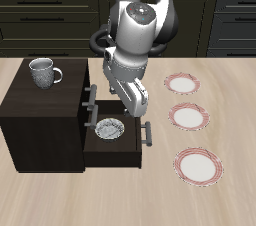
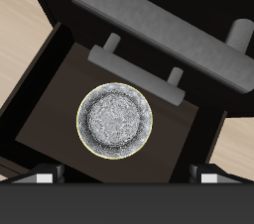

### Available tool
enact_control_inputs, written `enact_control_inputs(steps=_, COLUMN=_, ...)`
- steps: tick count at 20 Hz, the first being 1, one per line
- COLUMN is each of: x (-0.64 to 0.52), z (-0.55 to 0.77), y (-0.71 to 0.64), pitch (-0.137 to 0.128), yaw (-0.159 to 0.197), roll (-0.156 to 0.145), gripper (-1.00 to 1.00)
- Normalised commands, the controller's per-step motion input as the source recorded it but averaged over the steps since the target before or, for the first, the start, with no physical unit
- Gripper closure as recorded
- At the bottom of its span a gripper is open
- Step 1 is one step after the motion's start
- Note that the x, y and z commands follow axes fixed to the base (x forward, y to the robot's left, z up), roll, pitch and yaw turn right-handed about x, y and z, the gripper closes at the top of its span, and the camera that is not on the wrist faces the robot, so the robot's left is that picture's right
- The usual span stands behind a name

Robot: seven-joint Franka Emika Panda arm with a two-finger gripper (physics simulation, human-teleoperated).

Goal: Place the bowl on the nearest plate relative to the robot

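The bowl [image 1: 108, 128] lies in the open drawer [image 1: 112, 153], not yet grasped. The gripper [image 1: 131, 104] hangs above it, jaws apparently spread and empty. Lifting and carrying to the farthest-back plate [image 1: 183, 83] remain.

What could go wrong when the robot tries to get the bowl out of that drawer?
1. The bowl lies inside an open drawer of the dark cabinet, and the gripper hangs just above it. Coming down, a finger might bump the drawer wall.
2. The bowl is round and shallow, so it might slip from a poor pinch.
3. Three alike plates sit beside the cabinet; the bowl might end up on the wrong one instead of the plate farthest back.
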Motion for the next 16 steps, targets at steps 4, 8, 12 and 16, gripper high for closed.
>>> enact_control_inputs(steps=4, x=-0.03, z=-0.36, y=-0.07, pitch=0.02, yaw=0.002, roll=-0.019, gripper=-1.0)
enact_control_inputs(steps=8, x=-0.06, z=-0.24, y=-0.11, pitch=0.024, yaw=-0.045, roll=-0.001, gripper=-1.0)
enact_control_inputs(steps=12, x=-0.06, z=-0.25, y=-0.27, pitch=0.028, yaw=-0.039, roll=-0.035, gripper=-1.0)
enact_control_inputs(steps=16, x=-0.08, z=-0.27, y=-0.13, pitch=0.026, yaw=-0.018, roll=-0.019, gripper=-1.0)
